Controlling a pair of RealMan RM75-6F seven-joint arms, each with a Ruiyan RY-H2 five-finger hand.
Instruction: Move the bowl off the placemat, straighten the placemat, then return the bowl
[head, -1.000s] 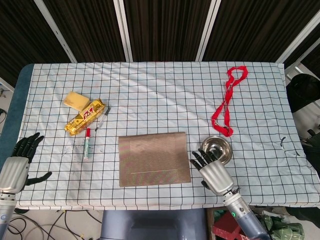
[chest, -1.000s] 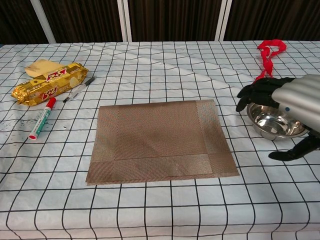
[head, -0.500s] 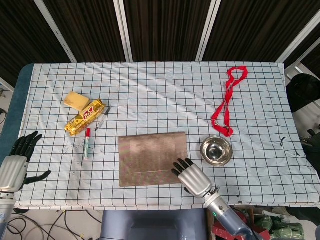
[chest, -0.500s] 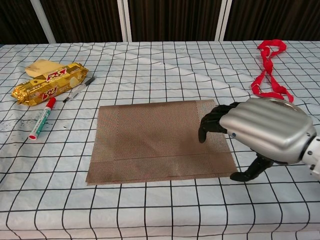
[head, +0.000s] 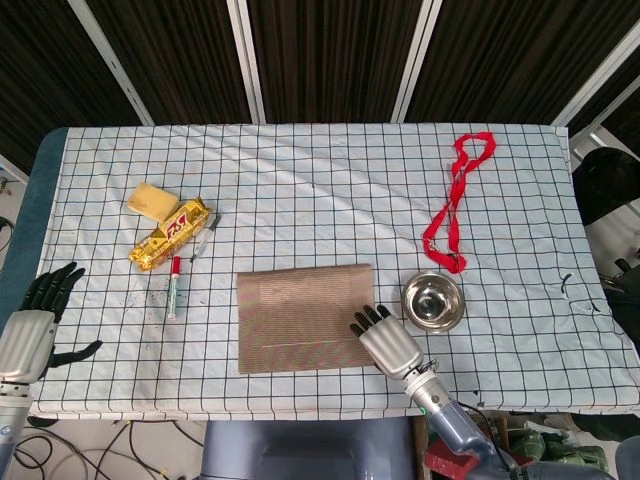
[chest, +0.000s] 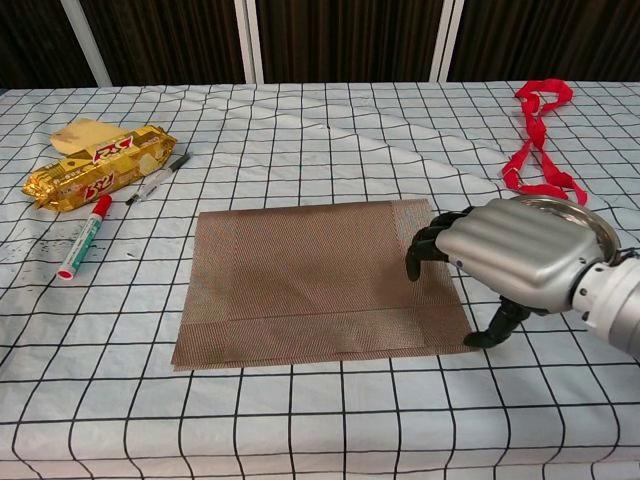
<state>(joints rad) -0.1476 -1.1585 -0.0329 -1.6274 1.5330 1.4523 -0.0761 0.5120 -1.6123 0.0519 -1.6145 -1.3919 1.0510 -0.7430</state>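
Note:
The brown woven placemat (head: 300, 315) (chest: 310, 280) lies in the near middle of the checked tablecloth, slightly askew. A steel bowl (head: 433, 301) (chest: 590, 225) stands on the cloth just right of the mat; in the chest view my right hand hides most of it. My right hand (head: 388, 343) (chest: 505, 252) is over the mat's near right corner, palm down, its fingertips (chest: 415, 262) on the right border and its thumb by the corner. It holds nothing. My left hand (head: 32, 322) hangs open over the table's left edge, away from everything.
A red lanyard (head: 455, 200) (chest: 538, 135) lies beyond the bowl at the right. At the left are a gold snack packet (head: 168, 233) (chest: 95, 170), a yellow sponge (head: 151, 200), a red-capped marker (head: 174, 285) (chest: 82, 238) and a black pen (head: 205, 238).
My right hand moved left from beside the bowl to the mat's near right corner and settled lower onto it. The bowl, mat and left hand stayed where they were.

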